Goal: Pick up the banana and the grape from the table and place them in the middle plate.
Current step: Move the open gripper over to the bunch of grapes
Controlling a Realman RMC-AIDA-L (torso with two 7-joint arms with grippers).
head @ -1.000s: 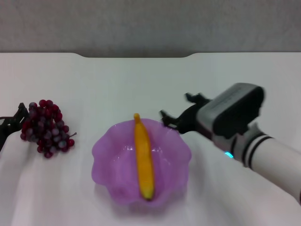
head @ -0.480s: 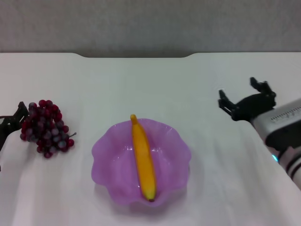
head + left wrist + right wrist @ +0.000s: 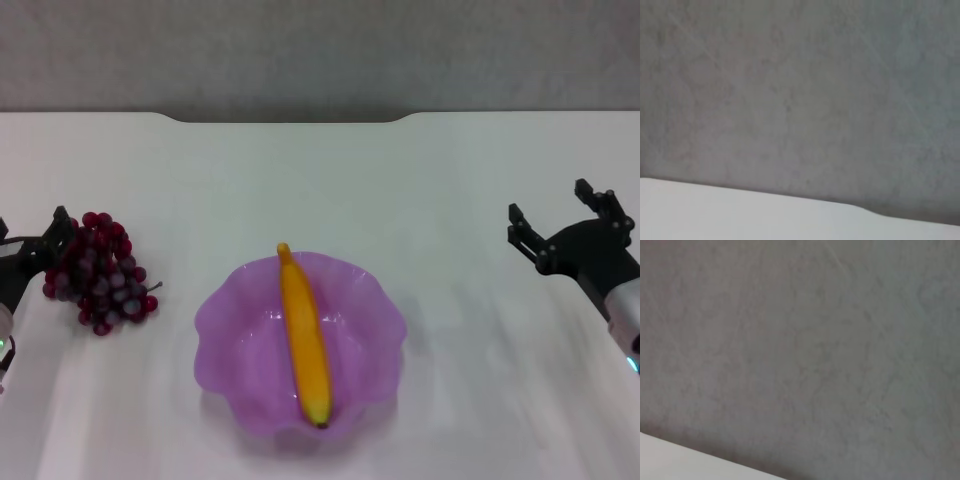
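Head view: the banana (image 3: 304, 338) lies lengthwise inside the middle plate (image 3: 228, 340), dark tip toward the near rim. The grape (image 3: 104, 271) bunch rests on the table (image 3: 330, 180), well to the left of the plate. The left gripper (image 3: 42, 250) sits at the bunch's left side; it is open and grips nothing. The right gripper (image 3: 565, 222) hovers well right of the plate, fingers spread and empty. Both wrist views show only a grey wall (image 3: 800, 100) and the table edge.
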